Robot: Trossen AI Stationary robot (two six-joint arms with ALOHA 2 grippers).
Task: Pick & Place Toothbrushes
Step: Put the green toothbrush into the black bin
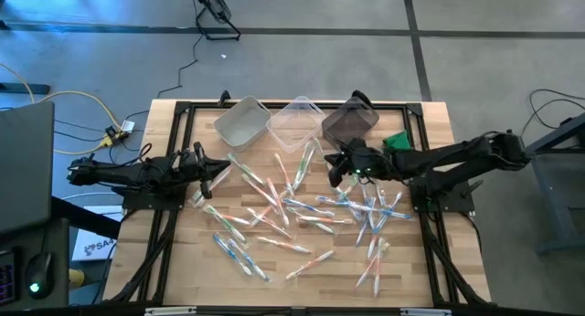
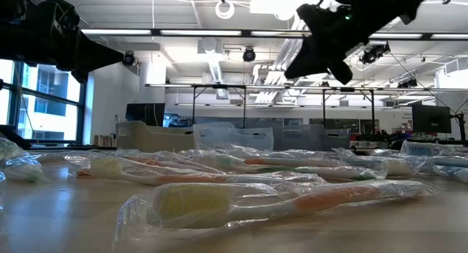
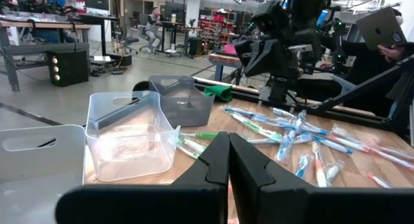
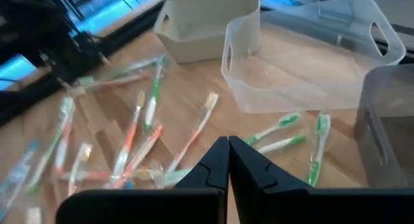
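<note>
Toothbrushes: the wrapped toothbrushes [image 1: 302,211] are lying scattered loose across the wooden surface [image 1: 183,261], many overlapping, from the left side across the middle to the right side; none are showing inside a bin yet.
Bins: the white bin [image 1: 240,121], the clear bin [image 1: 297,121] and the dark bin [image 1: 350,121] are sitting side by side along the far edge of the surface, and all three are looking empty.
Right hand: the right hand [image 1: 335,170] is hovering above the surface just in front of the clear and dark bins, fingers pressed together and carrying nothing; in its wrist view a few green-handled brushes [image 4: 284,136] are lying just beyond the fingertips.
Left hand: the left hand [image 1: 212,174] is waiting over the left side of the surface, fingers likewise closed and empty.
Step in hand: judging by position, the right arm is lining up for a first pick near the bins.
Doing it well: the fingers are needing to spread before descending; an isolated brush, such as one of the green ones by the clear bin, is looking easier than the tangled pile. Closing across the handle's middle, square to its length, should be keeping the slick wrapper from slipping.
Risk: neighbouring wrappers are overlapping, so a low pinch may be dragging a second brush along.
</note>
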